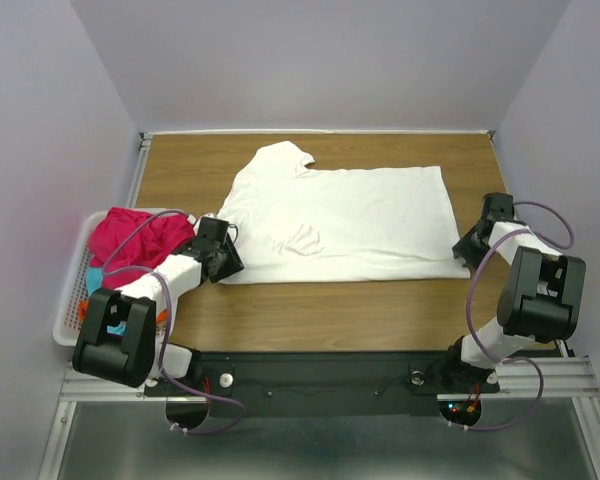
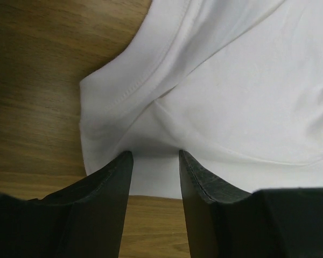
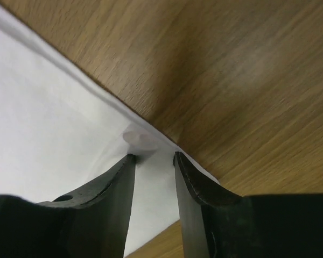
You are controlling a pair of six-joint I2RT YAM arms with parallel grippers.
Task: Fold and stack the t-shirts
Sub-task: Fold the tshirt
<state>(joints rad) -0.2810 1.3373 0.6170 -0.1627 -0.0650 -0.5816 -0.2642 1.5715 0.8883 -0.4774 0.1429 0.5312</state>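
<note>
Where the white t-shirt [image 1: 360, 220] ends, left pincer [image 2: 155, 155] and right pincer [image 3: 154, 157] straddle its edges, parted.

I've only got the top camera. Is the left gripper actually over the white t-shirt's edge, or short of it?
Observer: Over it. The left wrist view shows the left gripper, jaws apart, straddling the near edge of the white t-shirt beside the sleeve hem.
Operator: And the right one?
Observer: The right gripper, jaws apart too, sits over the shirt's corner, with bare table just beyond.
Operator: Any cloth bunched there?
Observer: Yes, a small pucker just ahead of the jaws.
</note>
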